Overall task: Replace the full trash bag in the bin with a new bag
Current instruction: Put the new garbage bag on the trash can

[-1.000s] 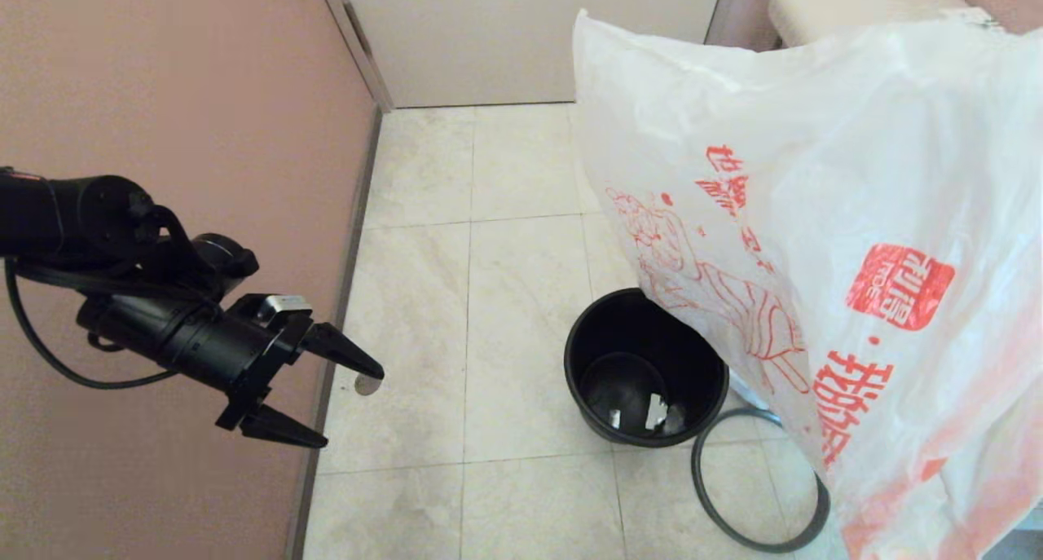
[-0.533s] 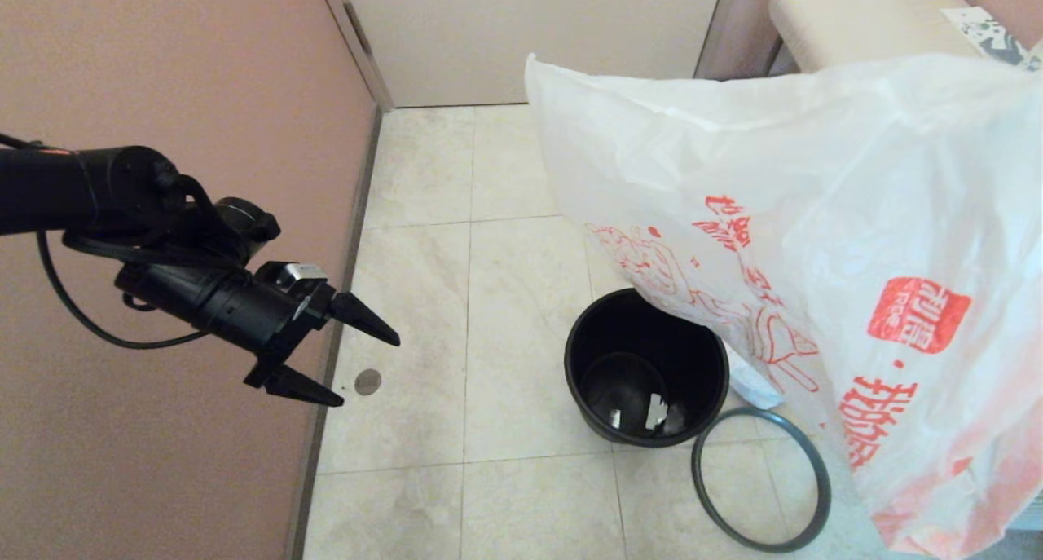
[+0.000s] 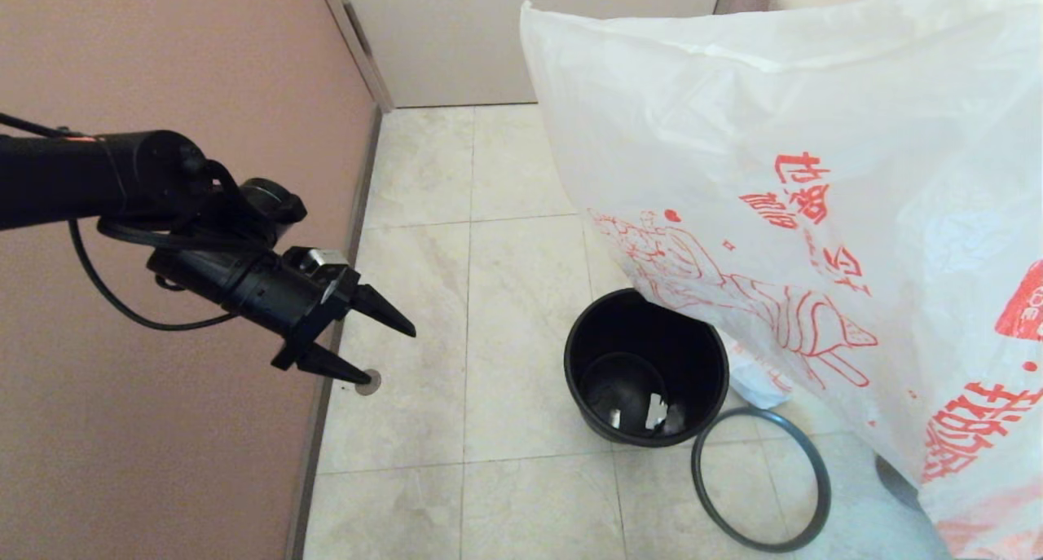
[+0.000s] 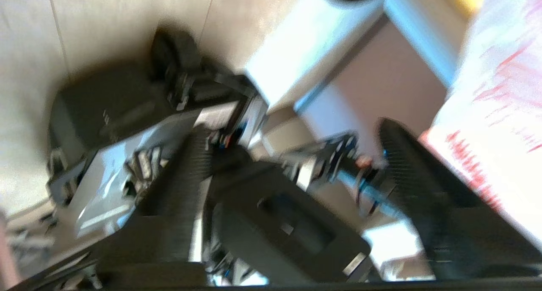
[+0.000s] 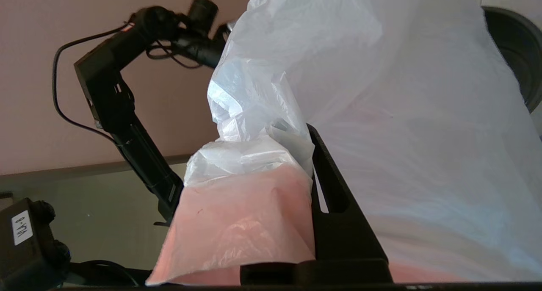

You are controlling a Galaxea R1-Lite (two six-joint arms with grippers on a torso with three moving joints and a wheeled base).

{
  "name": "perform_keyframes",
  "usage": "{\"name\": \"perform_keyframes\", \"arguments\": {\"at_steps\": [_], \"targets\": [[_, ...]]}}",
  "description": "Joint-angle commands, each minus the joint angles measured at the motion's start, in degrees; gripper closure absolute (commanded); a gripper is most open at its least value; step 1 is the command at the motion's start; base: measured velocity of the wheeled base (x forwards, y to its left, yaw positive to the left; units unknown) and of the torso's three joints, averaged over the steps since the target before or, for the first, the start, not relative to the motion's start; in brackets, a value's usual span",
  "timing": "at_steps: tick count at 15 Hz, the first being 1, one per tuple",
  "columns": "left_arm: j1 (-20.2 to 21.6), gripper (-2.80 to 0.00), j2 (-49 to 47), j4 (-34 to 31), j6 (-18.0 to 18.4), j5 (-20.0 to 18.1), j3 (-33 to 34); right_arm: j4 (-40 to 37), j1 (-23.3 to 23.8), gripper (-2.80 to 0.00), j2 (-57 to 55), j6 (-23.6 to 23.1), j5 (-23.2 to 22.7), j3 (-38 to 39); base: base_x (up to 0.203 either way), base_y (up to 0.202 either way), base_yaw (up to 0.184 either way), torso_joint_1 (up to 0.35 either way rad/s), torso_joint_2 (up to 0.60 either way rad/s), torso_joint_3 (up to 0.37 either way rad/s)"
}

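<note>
Thin white plastic, printed with an orange-red cartoon figure and red text, fills the right of the head view: the new bag [image 3: 782, 185] hangs in the air above the round black bin [image 3: 646, 368], its pink-orange edge band clamped in the right gripper [image 5: 311, 155]. A separate dark grey hoop [image 3: 761, 479] lies flat on the pale stone tiles just beside the bin. Off by the pink wall, the left gripper [image 3: 371, 344] hovers with pointed fingers apart, holding nothing.
</note>
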State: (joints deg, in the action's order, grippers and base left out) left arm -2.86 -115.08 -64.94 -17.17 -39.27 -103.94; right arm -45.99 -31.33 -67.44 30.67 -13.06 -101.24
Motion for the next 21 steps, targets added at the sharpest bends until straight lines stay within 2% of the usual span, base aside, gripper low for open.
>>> {"name": "perform_keyframes", "arguments": {"at_steps": [1,4,7,9,11,13,16,21], "targets": [[-1.11,0.0,0.06,-0.45,-2.1,0.78,-4.12,-1.15,-0.05,0.0,0.11,0.27,-0.04,-0.54,0.0,0.0,0.0,0.0,0.0,0.0],[-4.0,0.0,-0.22,1.52,-3.57,6.54,-6.88,-6.71,-0.25,0.0,-0.03,2.36,-0.09,-3.67,0.0,0.0,0.0,0.0,0.0,0.0],[-5.64,0.0,-1.65,7.59,-4.03,7.28,-6.8,-8.56,-1.19,0.0,0.82,4.49,-0.54,-3.7,0.0,0.0,0.0,0.0,0.0,0.0],[-6.86,0.0,-3.25,10.7,-6.29,7.37,-6.73,-9.89,-1.71,0.0,0.74,5.13,-2.86,-3.51,0.0,0.0,0.0,0.0,0.0,0.0],[-7.97,0.0,-4.45,13.12,-7.18,7.37,-6.72,-10.49,-1.63,0.0,-0.54,5.67,-3.23,-1.8,0.0,0.0,0.0,0.0,0.0,0.0],[-8.91,0.0,-5.36,15.31,-7.27,7.37,-6.72,-8.2,-1.63,0.0,-2.77,5.71,-4.54,1.42,0.0,0.0,0.0,0.0,0.0,0.0],[-7.84,0.0,-5.42,16.42,-7.27,7.37,-6.63,-0.82,-1.5,0.0,-6.11,5.54,-7.94,5.39,0.0,0.0,0.0,0.0,0.0,0.0],[-5.96,0.0,-2.42,18.14,-7.27,7.43,-6.72,6.2,-1.94,0.0,-11.72,5.25,-7.62,8.37,0.0,0.0,0.0,0.0,0.0,0.0]]}}
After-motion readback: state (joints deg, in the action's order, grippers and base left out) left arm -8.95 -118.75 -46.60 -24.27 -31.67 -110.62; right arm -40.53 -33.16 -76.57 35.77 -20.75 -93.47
